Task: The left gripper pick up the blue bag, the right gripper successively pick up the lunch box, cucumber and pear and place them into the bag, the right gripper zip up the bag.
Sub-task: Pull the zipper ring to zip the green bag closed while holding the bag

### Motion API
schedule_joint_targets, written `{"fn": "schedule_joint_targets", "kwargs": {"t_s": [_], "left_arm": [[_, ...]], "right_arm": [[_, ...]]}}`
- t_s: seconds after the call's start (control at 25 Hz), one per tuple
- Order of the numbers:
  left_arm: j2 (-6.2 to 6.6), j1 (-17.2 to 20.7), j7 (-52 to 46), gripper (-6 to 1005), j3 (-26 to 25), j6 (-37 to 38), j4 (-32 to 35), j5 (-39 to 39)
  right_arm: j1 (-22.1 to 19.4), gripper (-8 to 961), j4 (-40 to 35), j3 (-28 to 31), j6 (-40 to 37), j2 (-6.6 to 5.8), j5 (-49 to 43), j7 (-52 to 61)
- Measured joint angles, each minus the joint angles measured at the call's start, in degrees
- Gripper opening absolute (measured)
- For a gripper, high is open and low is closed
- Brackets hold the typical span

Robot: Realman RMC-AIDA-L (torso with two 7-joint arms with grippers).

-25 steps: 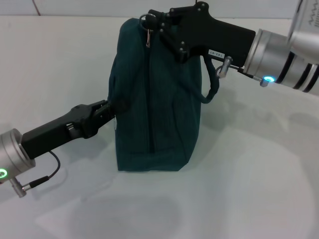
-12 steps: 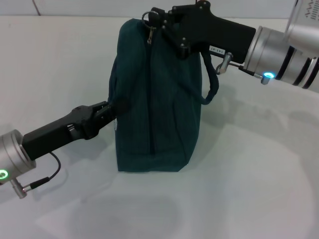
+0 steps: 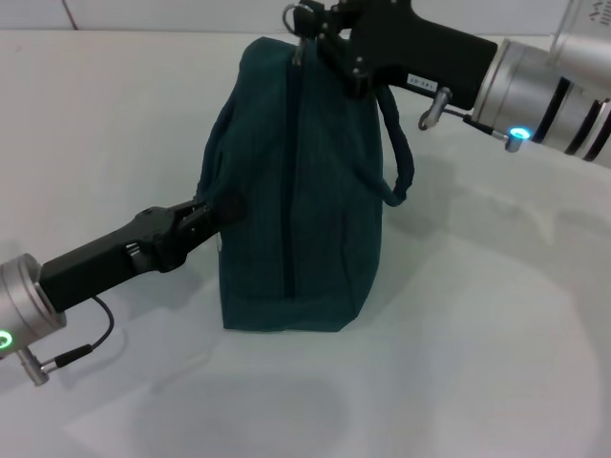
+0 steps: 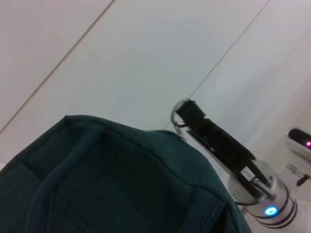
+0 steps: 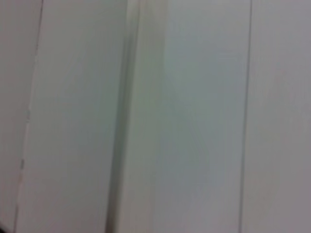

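The left hand was clamped on the left-side fabric of the blue bag, which stood upright on the white surface. The zip line ran closed along the bag's top, and one loop handle hung off its right side. At the bag's far top corner the right hand pinched the ring zip pull. This looked like the last step, the zipping, close to done. The next move probably called for drawing the pull to its stop, then letting go. No lunch box, cucumber or pear was visible; presumably they were inside. The right wrist view showed only pale blank panels.
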Motion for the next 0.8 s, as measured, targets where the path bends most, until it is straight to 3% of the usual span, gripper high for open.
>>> {"fn": "schedule_joint_targets", "kwargs": {"t_s": [0.36, 0.8], "left_arm": [[0.35, 1.12, 0.00, 66, -0.29, 0.40, 0.00, -0.91], [-0.05, 2.77, -0.10, 70, -6.77, -0.17, -0.68, -1.07]], "right_arm": [[-0.44, 75, 1.06, 1.98, 6.22, 0.01, -0.08, -0.13], [-1.04, 79, 4.22, 2.02, 9.70, 0.48, 0.49, -1.17]]}}
